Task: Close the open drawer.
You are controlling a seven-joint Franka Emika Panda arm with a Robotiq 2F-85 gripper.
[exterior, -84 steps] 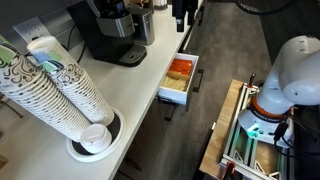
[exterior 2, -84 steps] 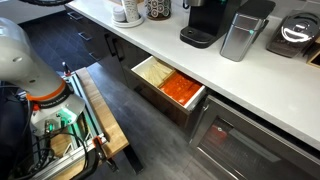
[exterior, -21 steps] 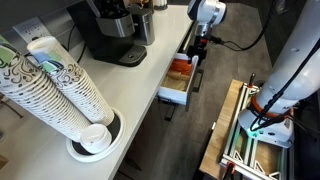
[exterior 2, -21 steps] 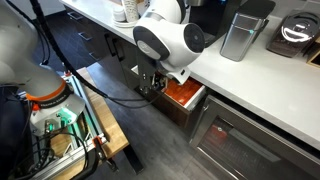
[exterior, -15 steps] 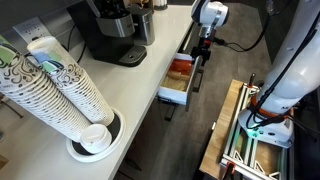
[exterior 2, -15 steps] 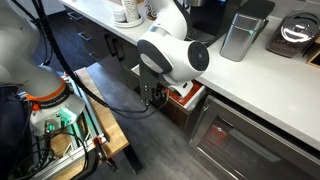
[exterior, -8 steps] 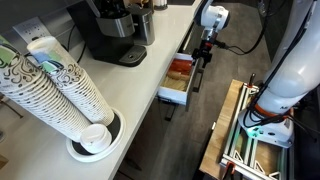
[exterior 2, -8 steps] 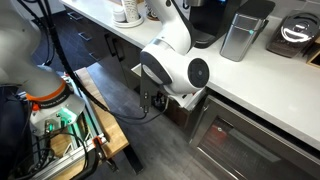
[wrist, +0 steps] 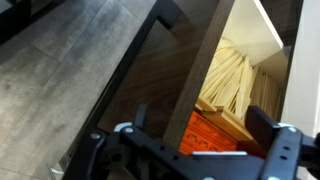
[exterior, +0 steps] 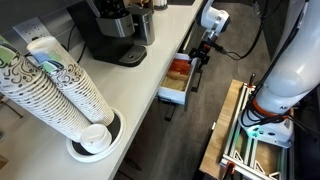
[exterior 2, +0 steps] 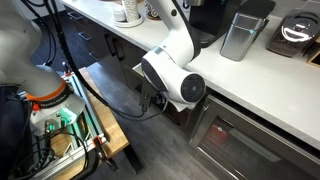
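Observation:
The drawer (exterior: 180, 78) stands pulled out from under the white counter, with white sides and orange-red packets inside. In the wrist view its dark front panel (wrist: 195, 80) runs diagonally, with the bar handle (wrist: 125, 80) on its floor side and orange and tan packets (wrist: 222, 128) behind it. My gripper (wrist: 200, 125) is open, one finger on each side of the front panel's top edge. In both exterior views it sits at the drawer's front (exterior: 200, 55), and in the second my wrist (exterior 2: 175, 85) hides most of the drawer.
A coffee machine (exterior: 110, 35) and stacked paper cups (exterior: 60, 85) stand on the counter (exterior: 140, 85). A metal canister (exterior 2: 245, 35) stands on the counter too. A glass-fronted cabinet door (exterior 2: 250, 145) is beside the drawer. My wooden base (exterior: 225, 130) is across the dark floor.
My wrist has come down and in against the drawer's front over the last several seconds. The drawer looks as far out as before.

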